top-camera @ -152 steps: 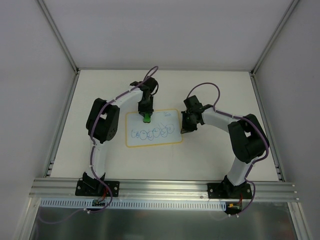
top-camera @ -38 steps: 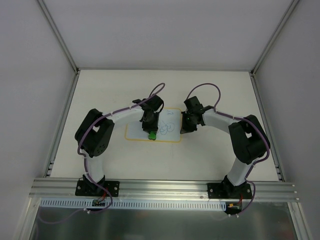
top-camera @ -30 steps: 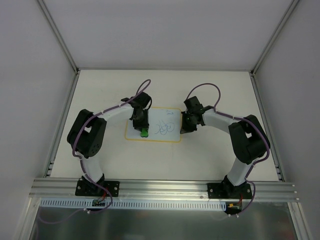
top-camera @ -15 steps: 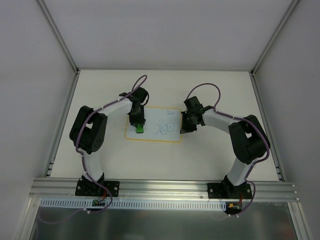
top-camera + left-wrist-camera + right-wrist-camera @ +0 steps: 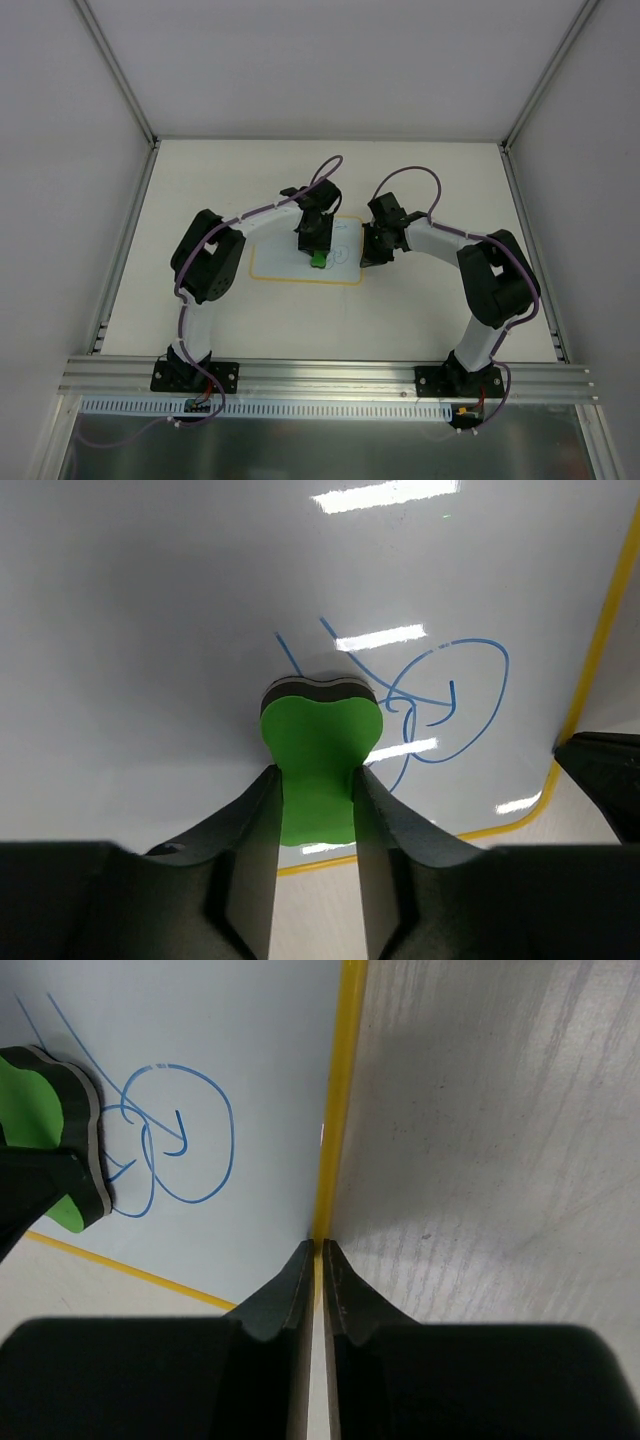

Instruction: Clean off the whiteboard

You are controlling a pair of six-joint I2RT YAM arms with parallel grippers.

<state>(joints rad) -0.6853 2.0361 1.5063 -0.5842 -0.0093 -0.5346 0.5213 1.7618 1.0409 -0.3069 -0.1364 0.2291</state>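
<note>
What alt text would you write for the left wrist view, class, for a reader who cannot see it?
The left claw grips a green eraser pressed against the whiteboard. Blue scribbled loops lie just right of the eraser, near the board's yellow rim.

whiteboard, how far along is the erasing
Done: the left part of the whiteboard is wiped plain. In hand: the left gripper presses the green eraser at the blue loops while the right gripper pinches the rim. Left: those loops near the right end.

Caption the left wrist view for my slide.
Left tool holds green eraser block against yellow-rimmed whiteboard beside blue scribbled loops.
</note>
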